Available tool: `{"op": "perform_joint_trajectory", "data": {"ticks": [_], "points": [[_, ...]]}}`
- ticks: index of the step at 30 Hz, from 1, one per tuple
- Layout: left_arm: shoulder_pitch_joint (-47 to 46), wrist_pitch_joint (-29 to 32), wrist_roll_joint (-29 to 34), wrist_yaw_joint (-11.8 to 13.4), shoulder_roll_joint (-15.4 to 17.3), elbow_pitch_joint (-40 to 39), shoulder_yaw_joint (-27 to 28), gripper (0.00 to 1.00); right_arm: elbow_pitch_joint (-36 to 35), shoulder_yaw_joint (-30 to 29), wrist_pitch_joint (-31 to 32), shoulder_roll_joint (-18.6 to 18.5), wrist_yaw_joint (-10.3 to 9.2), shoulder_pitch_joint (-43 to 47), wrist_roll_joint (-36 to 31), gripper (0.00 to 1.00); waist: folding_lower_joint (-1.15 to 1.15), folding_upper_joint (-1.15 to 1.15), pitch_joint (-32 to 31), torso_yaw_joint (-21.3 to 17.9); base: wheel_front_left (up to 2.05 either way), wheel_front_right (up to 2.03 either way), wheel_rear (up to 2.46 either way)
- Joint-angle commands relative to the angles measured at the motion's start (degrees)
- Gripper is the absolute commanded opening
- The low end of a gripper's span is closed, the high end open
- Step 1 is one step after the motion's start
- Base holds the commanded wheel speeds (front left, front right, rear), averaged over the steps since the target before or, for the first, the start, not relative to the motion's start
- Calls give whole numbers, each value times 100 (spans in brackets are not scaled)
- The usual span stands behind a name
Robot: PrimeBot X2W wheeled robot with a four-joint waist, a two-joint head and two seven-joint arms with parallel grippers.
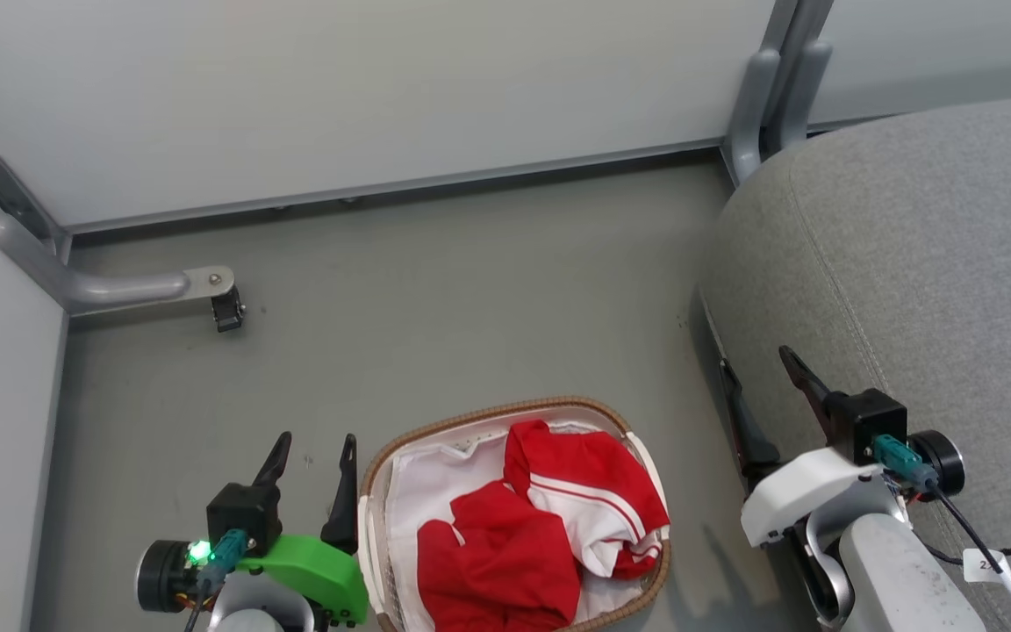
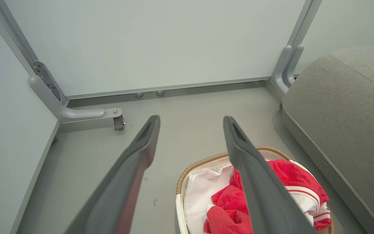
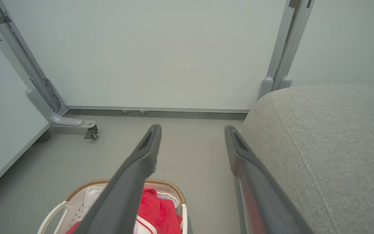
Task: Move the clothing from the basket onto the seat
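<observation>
Clothing (image 1: 549,518) lies heaped in the basket (image 1: 488,414), which stands on the floor (image 1: 470,290) directly before the robot. No garment is on the seat (image 1: 935,263) yet.

Left gripper (image 1: 317,439): fingers spread, empty, just beside the basket's left rim, pointing away from the robot.

Right gripper (image 1: 754,358): fingers spread, empty, beside the seat's left edge, apart from the basket's right rim.

The heap lies to the right of and below the left gripper, and to the left of and below the right gripper. The left arm is judged the nearer. The heap sits toward the basket's right side, and the liner (image 1: 444,483) shows bare at the far left.

Recommended approach: shift the chosen gripper sideways over the heap, then descend. Transfer direction is rightward, toward the seat.
</observation>
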Motion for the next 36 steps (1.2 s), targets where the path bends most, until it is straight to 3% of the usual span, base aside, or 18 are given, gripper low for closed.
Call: {"op": "perform_joint_trajectory", "data": {"ticks": [1, 16, 24, 36], "points": [[-155, -5, -8, -28, 9, 53, -77, 100, -64, 1, -27, -17, -2, -116, 20, 100, 0, 0, 447, -181, 0, 0, 0], [-1270, -5, 357, -228, 20, 1131, -1351, 100, -449, 6, -26, -10, -3, -679, 164, 100, 0, 0, 1922, -820, 0, 0, 0], [-1805, -5, 19, -230, 192, 2112, -2491, 100, -498, 48, -26, 8, -3, -819, 237, 100, 0, 0, 2373, -1057, 0, 0, 0], [-2768, 77, -244, -231, 219, 3861, -3596, 100, -582, 215, -26, 9, -3, -982, 398, 100, 0, 0, 2927, -1221, 0, 0, 0]]}}
